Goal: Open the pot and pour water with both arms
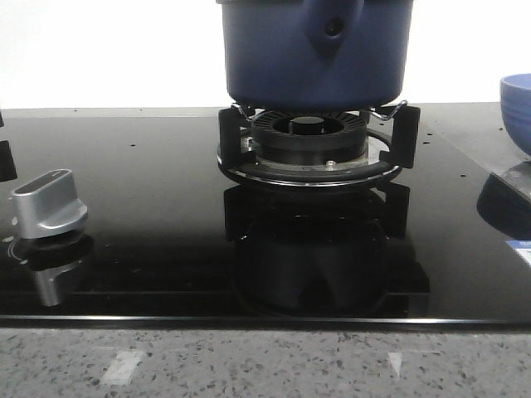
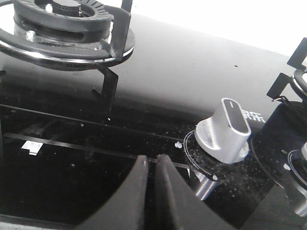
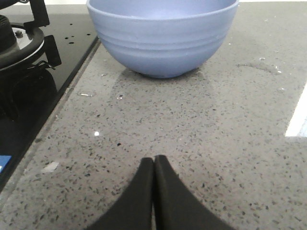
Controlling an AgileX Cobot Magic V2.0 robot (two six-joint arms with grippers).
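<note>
The dark blue pot (image 1: 274, 58) stands on the gas burner (image 1: 309, 145) at the back centre of the front view, its handle mount with a small hole (image 1: 332, 27) facing me. Its top is cut off by the frame, so any water is out of view. Neither gripper appears in the front view. My left gripper (image 2: 152, 157) is shut and empty over the black glass cooktop (image 2: 72, 158), close to a silver knob (image 2: 225, 129). Over the speckled counter (image 3: 216, 120), my right gripper (image 3: 154, 158) is shut with nothing in it, pointing toward a light blue bowl (image 3: 160, 36).
The silver knob (image 1: 50, 203) sits at the cooktop's left. The light blue bowl (image 1: 518, 108) is at the right edge, off the glass. A burner ring with pan supports (image 2: 62, 24) shows in the left wrist view, another burner (image 3: 17, 43) beside the bowl.
</note>
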